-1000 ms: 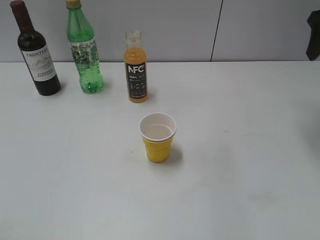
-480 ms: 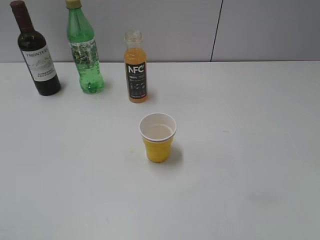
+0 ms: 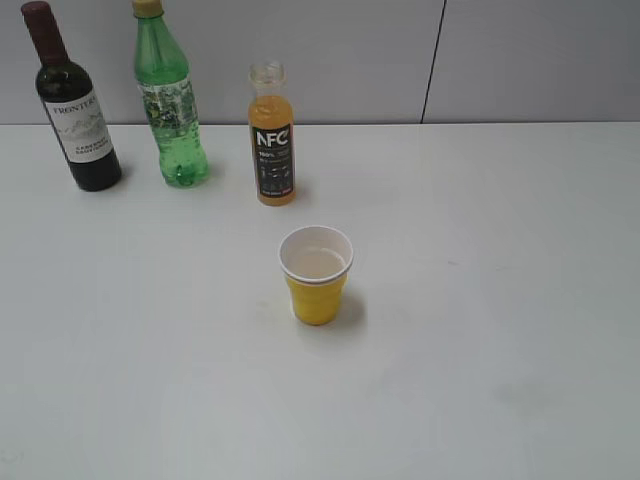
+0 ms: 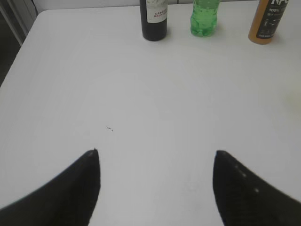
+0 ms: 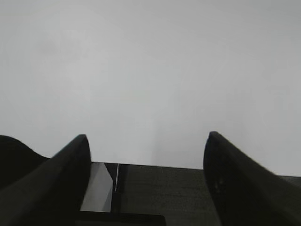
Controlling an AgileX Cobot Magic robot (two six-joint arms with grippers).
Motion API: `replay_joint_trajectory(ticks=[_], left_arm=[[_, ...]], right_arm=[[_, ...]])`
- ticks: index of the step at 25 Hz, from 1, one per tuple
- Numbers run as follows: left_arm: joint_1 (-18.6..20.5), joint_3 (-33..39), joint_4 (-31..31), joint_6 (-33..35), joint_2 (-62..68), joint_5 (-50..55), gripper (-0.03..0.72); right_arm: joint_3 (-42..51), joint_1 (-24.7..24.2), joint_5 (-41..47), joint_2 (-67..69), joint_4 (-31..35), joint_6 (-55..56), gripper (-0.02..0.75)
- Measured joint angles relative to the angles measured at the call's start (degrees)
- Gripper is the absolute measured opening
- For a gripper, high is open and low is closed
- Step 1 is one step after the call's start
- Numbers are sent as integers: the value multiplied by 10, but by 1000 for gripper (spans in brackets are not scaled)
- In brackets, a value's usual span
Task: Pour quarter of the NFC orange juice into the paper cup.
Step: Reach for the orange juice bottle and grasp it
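Observation:
The NFC orange juice (image 3: 272, 140) stands upright and uncapped at the back of the white table, black label facing front. Its lower part also shows at the top right of the left wrist view (image 4: 267, 23). The paper cup (image 3: 316, 272), yellow with a white inside, stands upright in front of it near the table's middle. Neither gripper shows in the exterior view. My left gripper (image 4: 156, 151) is open and empty above bare table, well short of the bottles. My right gripper (image 5: 146, 135) is open and empty over the table's edge; no task object shows there.
A dark wine bottle (image 3: 75, 110) and a taller green plastic bottle (image 3: 170, 110) stand left of the juice by the grey back wall; both also show in the left wrist view, wine (image 4: 154, 21) and green (image 4: 203, 20). The table's left edge (image 4: 19, 42) is visible.
A dark piece of the right arm at the exterior view's upper right edge one second ago has left the view. The bottles and cup have not moved.

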Motion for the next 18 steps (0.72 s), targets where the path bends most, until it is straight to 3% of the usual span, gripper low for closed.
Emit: replay_joint_trajectory(ticks=[7, 18], left_arm=[[0, 0, 0, 0, 0, 0, 547], [0, 0, 0, 0, 0, 0, 547]], right_arm=[[61, 0, -3, -144, 3, 0, 592], [67, 0, -16, -335, 4, 0, 592]])
